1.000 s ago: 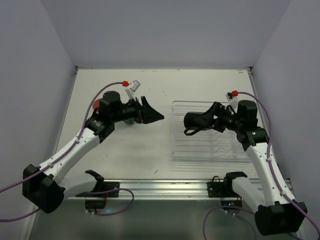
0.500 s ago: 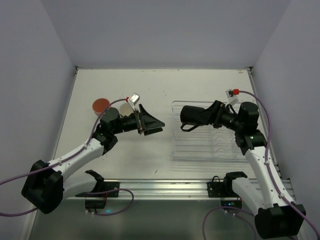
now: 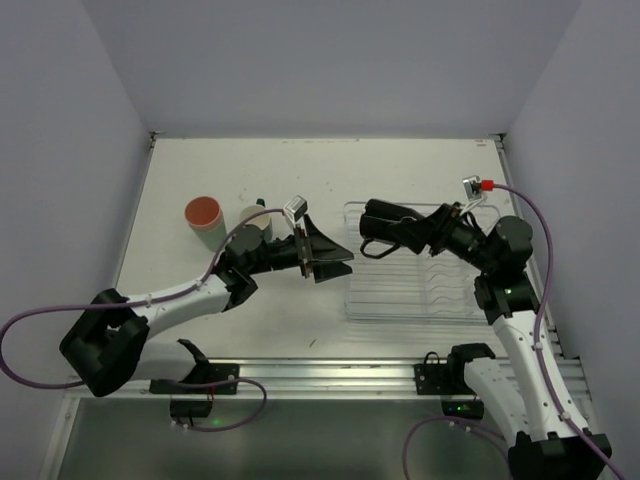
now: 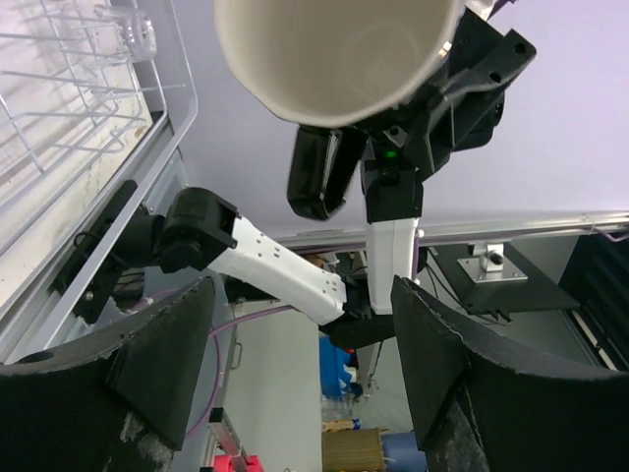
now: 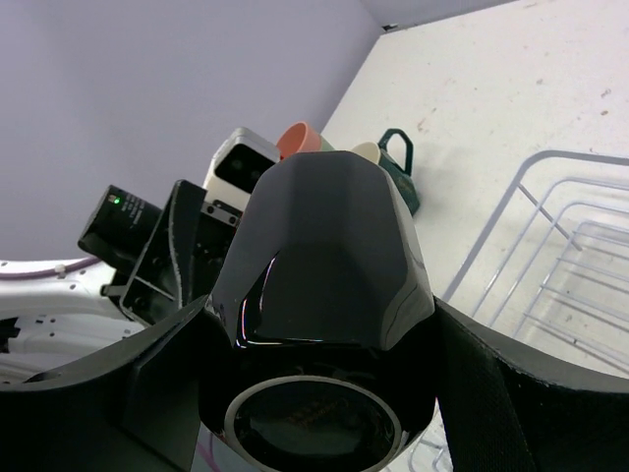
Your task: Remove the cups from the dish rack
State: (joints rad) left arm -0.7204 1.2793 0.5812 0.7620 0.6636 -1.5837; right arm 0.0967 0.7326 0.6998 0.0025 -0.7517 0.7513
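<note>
Across the table (image 3: 300, 170), the dish rack (image 3: 415, 305) lies at right, with open surface left of it. Left claw (image 3: 328, 258), spread wide and empty, has swung rightward to just beside the rack's left wall. Right claw (image 3: 398, 228), clamped on the black mug (image 5: 324, 256), has edged it toward the rack's far-left corner. Pink tumbler (image 3: 203, 212), pale green tumbler (image 3: 249, 217) and teal mug (image 5: 401, 169) stand at left.

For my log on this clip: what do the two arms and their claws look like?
Both arms match: the left arm and right arm have white tubular links with black joint housings and black bases. The left claw and right claw each have two broad black wedge-shaped fingers. A purple cable runs along each arm; the right one ends in a red cap.
</note>
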